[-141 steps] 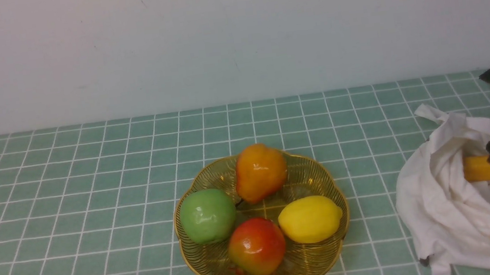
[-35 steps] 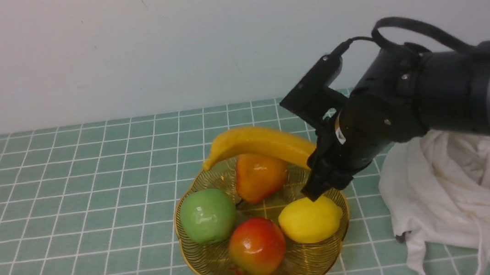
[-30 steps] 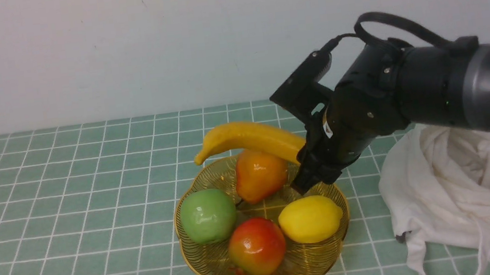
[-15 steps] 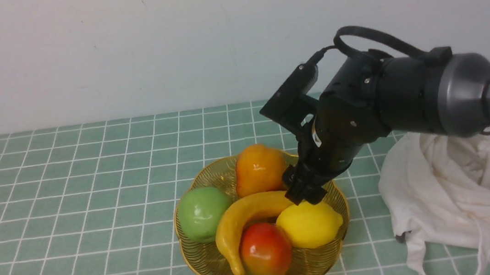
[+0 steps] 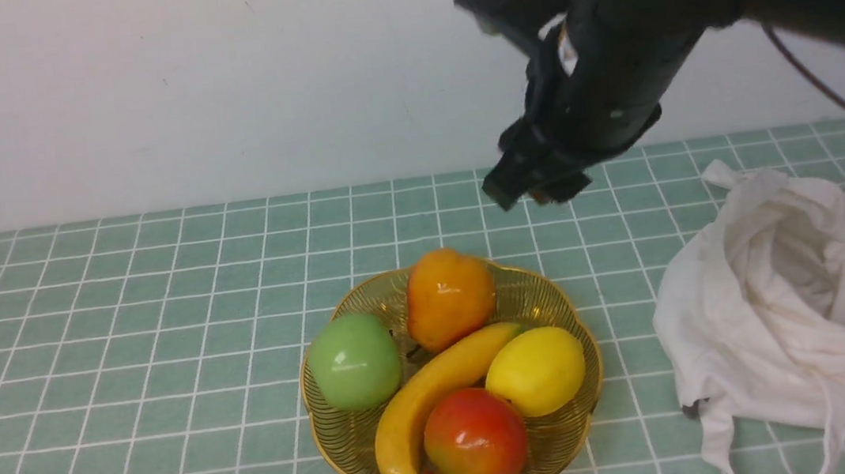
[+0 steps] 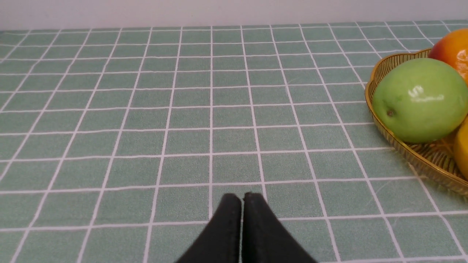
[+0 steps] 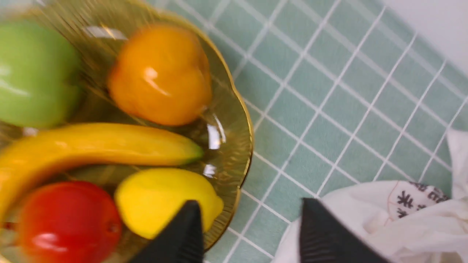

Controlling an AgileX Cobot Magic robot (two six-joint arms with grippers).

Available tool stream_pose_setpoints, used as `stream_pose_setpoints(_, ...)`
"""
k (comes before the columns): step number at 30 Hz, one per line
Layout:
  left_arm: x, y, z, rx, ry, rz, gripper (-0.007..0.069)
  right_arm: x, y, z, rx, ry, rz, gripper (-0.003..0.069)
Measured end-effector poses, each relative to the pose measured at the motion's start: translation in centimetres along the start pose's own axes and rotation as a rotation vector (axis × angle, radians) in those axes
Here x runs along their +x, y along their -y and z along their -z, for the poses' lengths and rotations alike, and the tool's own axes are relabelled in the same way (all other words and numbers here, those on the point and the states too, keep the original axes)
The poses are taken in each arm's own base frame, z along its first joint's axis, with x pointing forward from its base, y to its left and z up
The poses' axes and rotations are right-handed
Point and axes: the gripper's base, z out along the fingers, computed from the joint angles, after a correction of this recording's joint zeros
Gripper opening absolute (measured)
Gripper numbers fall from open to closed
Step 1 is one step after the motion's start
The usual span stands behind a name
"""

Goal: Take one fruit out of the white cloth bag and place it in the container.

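Observation:
The banana (image 5: 439, 382) lies in the gold wire bowl (image 5: 593, 376), curved between the other fruits, its greenish tip beside the lemon. The right wrist view shows the same banana (image 7: 95, 146) inside the bowl's rim (image 7: 248, 138). My right gripper (image 5: 532, 186) hangs well above the bowl's far right side, open (image 7: 250, 202), with nothing between its fingers. The white cloth bag (image 5: 796, 306) slumps crumpled to the right of the bowl, its mouth open. My left gripper (image 6: 241, 199) is shut and empty, low over the tiled cloth, left of the bowl (image 6: 380, 69).
The bowl also holds a green apple (image 5: 355, 361), an orange pear (image 5: 449, 296), a yellow lemon (image 5: 536, 371) and a red apple (image 5: 475, 442). A pale wall stands behind the table. The bag's straps (image 5: 719, 434) trail toward the front edge.
A few seconds ago my right gripper held the banana above the bowl. It lowered it in, let go, and has now risen clear. The banana has settled among the fruits.

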Motion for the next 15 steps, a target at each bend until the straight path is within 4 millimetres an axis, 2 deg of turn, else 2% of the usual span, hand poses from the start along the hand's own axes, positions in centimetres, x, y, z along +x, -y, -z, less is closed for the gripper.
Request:
stream_pose_setpoints(2,0.0,0.0,0.0,0.000,0.000,0.000,-0.0008,0.4,0.6,2.8,0.001,0.056,-0.030,0.0165)
stream_pose_setpoints(4,0.0,0.0,0.0,0.000,0.000,0.000,-0.0008,1.7,1.5,7.1,0.001,0.139,-0.091,0.0050)
stream_pose_setpoints(5,0.0,0.0,0.0,0.000,0.000,0.000,-0.0008,2.6,1.9,9.2,-0.001,0.183,-0.125,0.0019)
stream_pose_setpoints(6,0.0,0.0,0.0,0.000,0.000,0.000,-0.0008,2.9,2.1,10.0,-0.001,0.201,-0.133,0.0015)
stream_pose_setpoints(8,0.0,0.0,0.0,0.000,0.000,0.000,-0.0008,4.7,2.7,12.8,-0.006,0.258,-0.169,-0.0005)
stream_pose_setpoints(11,0.0,0.0,0.0,0.000,0.000,0.000,-0.0008,8.5,3.4,17.0,-0.019,0.429,-0.198,-0.0013)
stream_pose_setpoints(15,0.0,0.0,0.0,0.000,0.000,0.000,-0.0008,13.0,3.6,19.3,-0.028,0.613,-0.199,-0.0014)
